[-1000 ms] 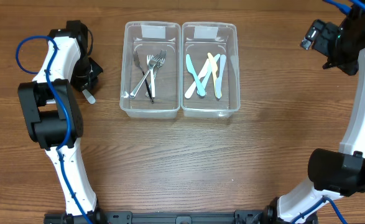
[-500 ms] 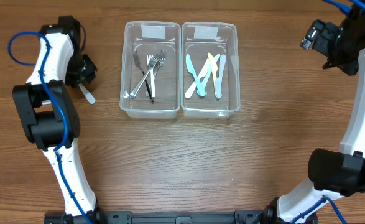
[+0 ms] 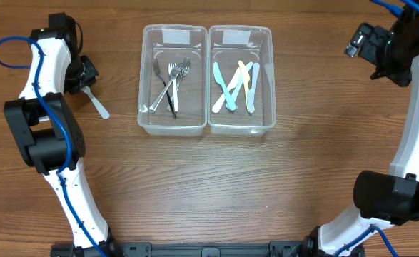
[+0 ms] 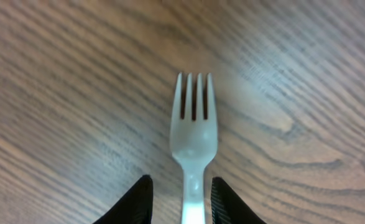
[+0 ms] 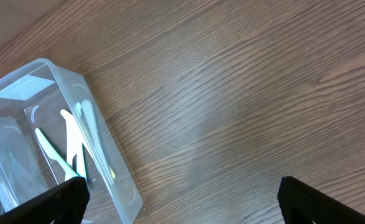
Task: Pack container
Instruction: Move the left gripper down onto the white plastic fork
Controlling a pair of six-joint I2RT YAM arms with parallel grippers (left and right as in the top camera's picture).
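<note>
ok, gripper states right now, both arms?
Left gripper: open, fingers either side of the white fork handle, not clamped.
Right gripper: open, empty.

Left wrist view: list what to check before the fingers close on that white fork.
1. Handle of the white plastic fork sits between the left gripper fingers: ok.
2. Fingers apart, gap on each side of the handle: ok.
3. Fork lies flat on the table, nothing on it: ok.
4. Fingers low enough to grip the handle: cannot tell.
5. Left container, holding metal forks, is uncovered with room: ok.
6. Right gripper open, empty, off to the side of the containers: ok.
</note>
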